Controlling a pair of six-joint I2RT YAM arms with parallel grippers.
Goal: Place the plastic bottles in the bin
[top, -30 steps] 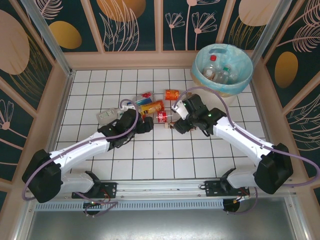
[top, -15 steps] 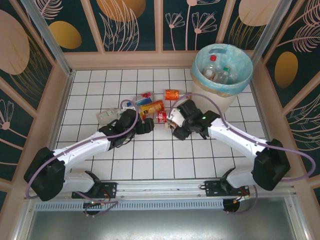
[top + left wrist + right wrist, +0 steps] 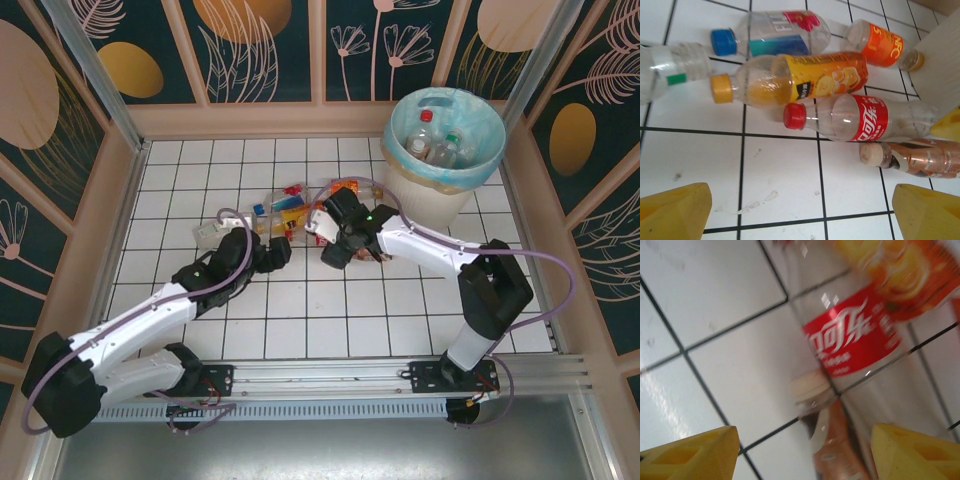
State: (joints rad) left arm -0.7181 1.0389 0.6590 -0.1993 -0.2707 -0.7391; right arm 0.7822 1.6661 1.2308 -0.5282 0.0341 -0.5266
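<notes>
- My left claw (image 3: 800, 200) gapes; the cola bottle (image 3: 860, 120), red Chinese-script label, lies crosswise just ahead, red cap left; the orange "NFC" bottle (image 3: 882, 44) lies beyond.
- My right claw (image 3: 804, 440) stands open astride the brown bottle (image 3: 831, 452).

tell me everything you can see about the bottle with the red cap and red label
The cola bottle is clear plastic, apparently empty, with a red cap and a red label in white script. It lies on its side on the white tiled table, seemingly touching the yellow-capped juice bottle and the brown bottle.
</notes>
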